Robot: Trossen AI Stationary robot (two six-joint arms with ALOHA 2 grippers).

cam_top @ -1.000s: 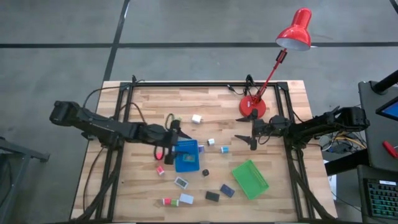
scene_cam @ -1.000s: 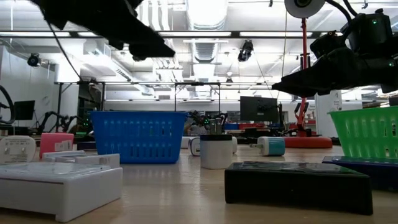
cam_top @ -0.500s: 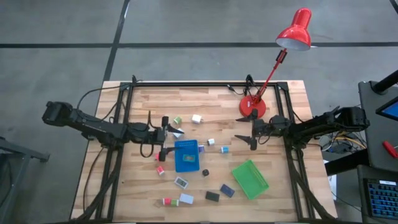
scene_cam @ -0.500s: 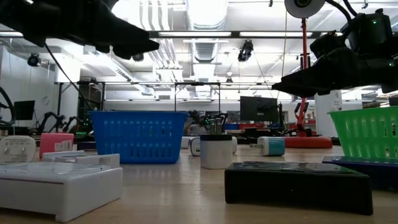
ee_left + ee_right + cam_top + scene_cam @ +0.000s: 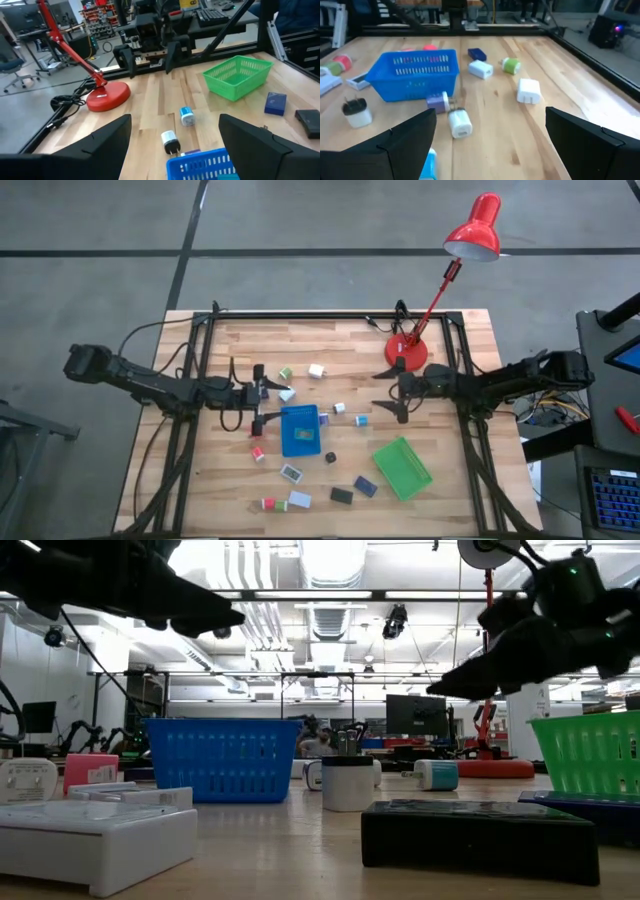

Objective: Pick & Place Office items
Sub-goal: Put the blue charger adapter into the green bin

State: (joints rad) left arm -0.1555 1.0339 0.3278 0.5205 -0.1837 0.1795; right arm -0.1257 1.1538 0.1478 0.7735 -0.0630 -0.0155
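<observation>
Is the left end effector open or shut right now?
Open. In the left wrist view the left end effector has its two dark fingers spread wide apart, with nothing gripped between them.

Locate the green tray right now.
In the high view the green tray sits on the table's right half, near the front edge, tilted. A navy block lies just to its left, and the right gripper hovers farther back, above it.
</observation>
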